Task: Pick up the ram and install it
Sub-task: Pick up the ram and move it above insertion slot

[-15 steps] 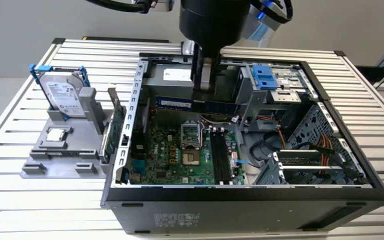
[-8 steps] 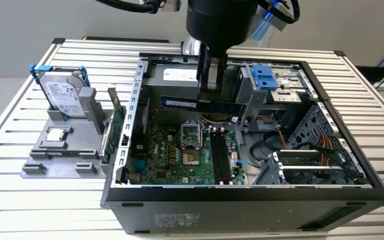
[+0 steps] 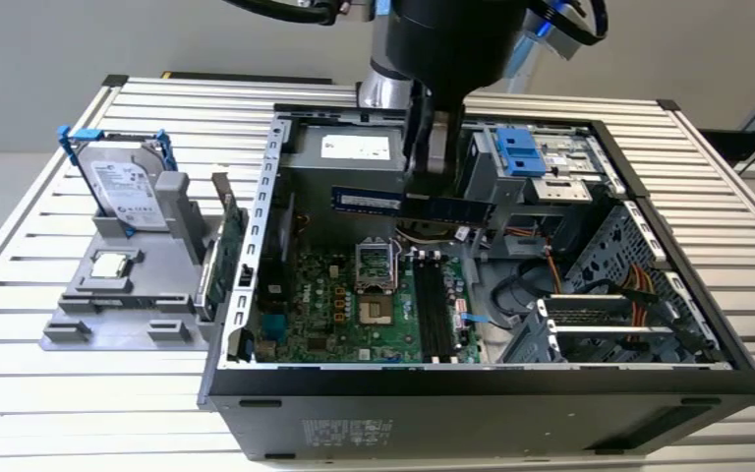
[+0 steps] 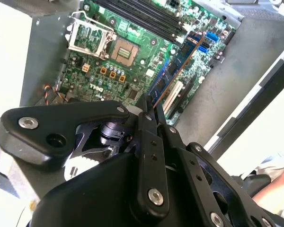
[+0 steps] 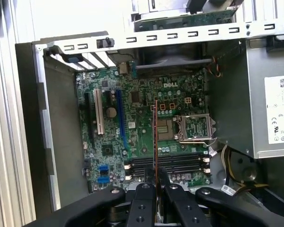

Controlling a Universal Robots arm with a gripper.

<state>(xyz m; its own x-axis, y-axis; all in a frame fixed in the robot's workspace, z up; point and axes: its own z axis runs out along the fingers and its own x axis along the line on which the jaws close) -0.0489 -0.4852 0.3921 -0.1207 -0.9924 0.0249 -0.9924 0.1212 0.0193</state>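
Hand: Your hand (image 3: 431,189) is clamped on the ram (image 3: 365,200), with one finger on each flat side.
Ram: It hangs in the air inside the open computer case (image 3: 483,398), above the green board (image 3: 331,310). It touches nothing but your hand.
Ram's turn: The stick stands on its long edge and runs from the exterior view's left to its right. The long black slots (image 3: 433,315) run the other way, so the ram sits crosswise over them. It is not in a slot yet.
Edge-on look: In the first wrist view the ram (image 5: 155,137) is a thin line. It goes out from the fingertips, across the slots (image 5: 165,163) and beside the square socket (image 5: 194,128).
Tight side: In the exterior view the ram's right end is close to the grey metal cage with the blue clip (image 3: 529,152). You cannot tell if there is a gap there.
Other end: The left end sticks out over open room in front of the grey power box (image 3: 351,147).
Walls: The case walls stand up all round the board. The top is open, and your arm reaches down through it.
Under the ram: The board is low and flat near the slots. Orange wires (image 3: 574,280) lie off to the exterior view's right, apart from the slots.
Outside the case: On the bench (image 3: 89,413) a grey stand (image 3: 102,324) holds a hard drive (image 3: 129,192), a small square chip (image 3: 113,264) and a green card (image 3: 227,261). The card is just beside the case wall. All three are well apart from the ram.
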